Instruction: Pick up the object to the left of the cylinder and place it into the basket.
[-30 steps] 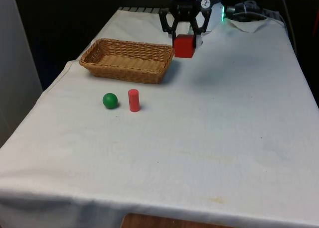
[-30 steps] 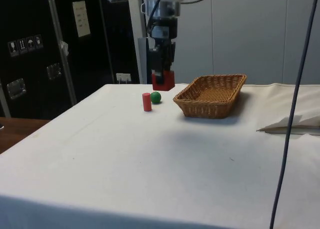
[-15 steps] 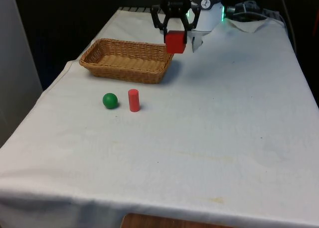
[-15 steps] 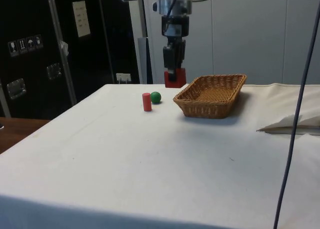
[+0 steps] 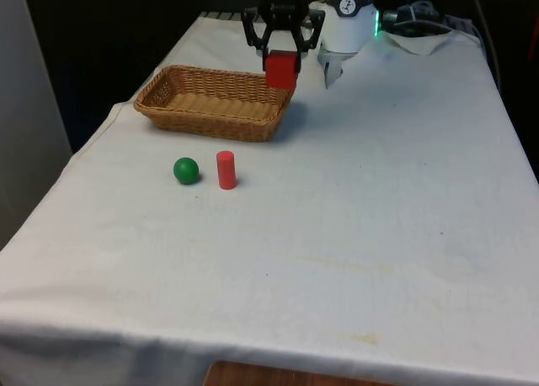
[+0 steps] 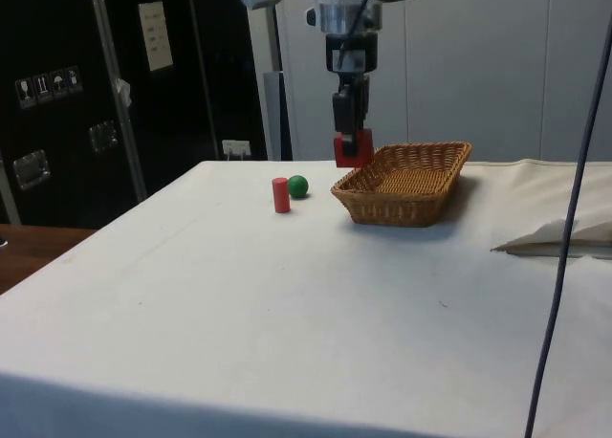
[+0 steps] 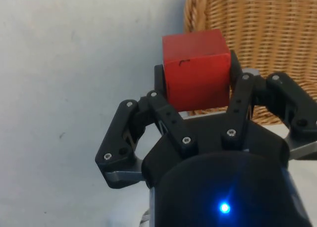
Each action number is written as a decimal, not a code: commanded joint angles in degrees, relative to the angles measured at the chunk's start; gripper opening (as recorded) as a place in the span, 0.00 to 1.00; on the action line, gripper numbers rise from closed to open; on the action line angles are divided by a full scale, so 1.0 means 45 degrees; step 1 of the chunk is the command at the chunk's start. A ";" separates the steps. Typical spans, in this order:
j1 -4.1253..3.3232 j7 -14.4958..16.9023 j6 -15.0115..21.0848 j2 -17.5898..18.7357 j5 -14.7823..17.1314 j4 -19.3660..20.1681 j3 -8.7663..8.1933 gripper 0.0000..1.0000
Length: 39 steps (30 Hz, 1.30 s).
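My gripper [image 5: 281, 64] is shut on a red cube [image 5: 281, 69], held in the air just above the near right corner of the wicker basket [image 5: 181, 108] in the front view. From the side, the red cube [image 6: 351, 149] hangs at the basket's [image 6: 406, 185] near rim. In the wrist view the red cube [image 7: 196, 69] sits between the fingers [image 7: 168, 118], with the basket [image 7: 267, 28] just beyond it. A red cylinder [image 5: 226, 169] stands upright on the cloth, and a green ball [image 5: 186, 170] lies to its left in the front view.
A crumpled fold of white cloth [image 5: 421, 40] lies at the table's far end. In the side view the cylinder [image 6: 280, 195] and ball [image 6: 298, 186] sit short of the basket, and a cable [image 6: 564, 228] hangs down at the right.
The gripper has carried the red cube towards the front view's left and slightly up, from beside the basket's corner to over its rim. Ball and cylinder have not moved.
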<state>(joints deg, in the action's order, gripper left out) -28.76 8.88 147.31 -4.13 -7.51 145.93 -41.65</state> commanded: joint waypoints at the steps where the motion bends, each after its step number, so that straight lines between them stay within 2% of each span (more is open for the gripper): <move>1: 0.0127 -0.0191 0.0089 0.0000 -0.0471 0.0051 -0.0051 0.06; 4: 0.0166 -0.0204 0.0102 0.0000 -0.0764 0.0089 -0.0191 0.06; 5: 0.0038 -0.0013 0.0000 0.0000 -0.0395 0.0064 -0.0204 0.06; 6: 0.0166 -0.0204 0.0102 0.0000 -0.0853 0.0102 -0.0242 0.06; 14: 0.0242 -0.0140 0.0166 -0.0064 -0.1655 0.0242 -0.0802 0.06; 15: 0.0115 0.0000 0.0013 -0.0025 -0.1337 0.0178 -0.0815 0.06; 16: 0.0255 -0.0140 0.0178 -0.0076 -0.1744 0.0267 -0.0879 0.06; 22: 0.0331 -0.0051 0.0420 -0.0306 -0.2330 0.0509 -0.1350 0.06; 25: 0.0357 0.0102 0.0637 -0.0407 -0.2368 0.0662 -0.1553 0.06; 26: 0.0204 0.0178 0.0344 -0.0280 -0.2050 0.0497 -0.1515 0.06; 27: 0.0369 0.0191 0.0751 -0.0420 -0.2355 0.0726 -0.1642 0.06; 34: 0.0369 0.0866 0.1783 -0.0407 -0.2165 0.1273 -0.2305 0.06; 35: 0.0280 0.0828 0.1579 -0.0357 -0.2050 0.1197 -0.2254 0.06; 36: 0.0344 0.1044 0.1986 -0.0382 -0.2101 0.1375 -0.2470 0.06; 39: 0.0306 0.1273 0.2177 -0.0306 -0.2012 0.1426 -0.2725 0.06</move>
<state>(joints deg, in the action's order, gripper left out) -27.50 14.27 156.42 -5.50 -16.73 152.18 -53.80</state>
